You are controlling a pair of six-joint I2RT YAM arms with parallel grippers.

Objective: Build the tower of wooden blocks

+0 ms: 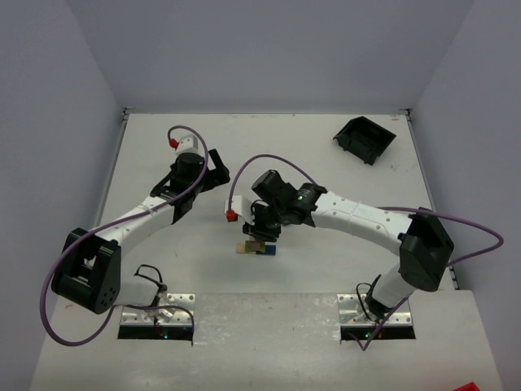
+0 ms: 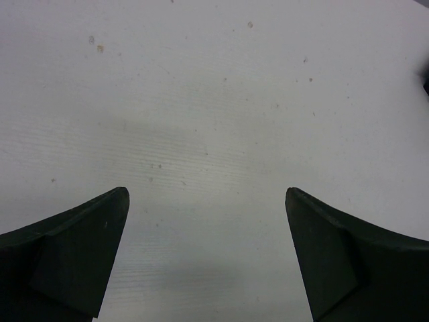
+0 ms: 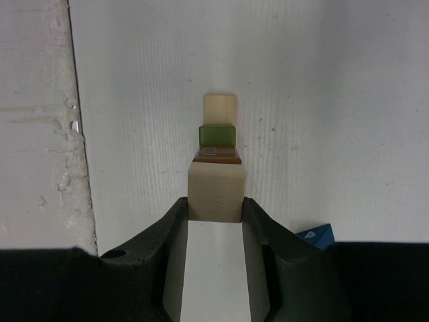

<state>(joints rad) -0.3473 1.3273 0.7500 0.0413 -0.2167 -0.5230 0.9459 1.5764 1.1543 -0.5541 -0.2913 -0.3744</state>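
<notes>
From above, my left gripper (image 1: 213,169) hangs over the table (image 1: 163,147) on the left side, well apart from the wood block tower (image 1: 256,247). The tower sits near the table's middle, directly under my right gripper (image 1: 262,230). A black bin (image 1: 365,138) lies toward the far right corner.

At my left wrist, my left fingers (image 2: 80,248) are spread wide and released, with only table surface between them.

At my right wrist, my right fingers (image 3: 258,241) clamp a pale tan block (image 3: 214,194), touching both its sides. Past it, in line, I see a reddish brown block (image 3: 216,156), an olive green block (image 3: 217,135) and another tan block (image 3: 220,107). A blue block (image 3: 315,236) peeks out beside one finger.
</notes>
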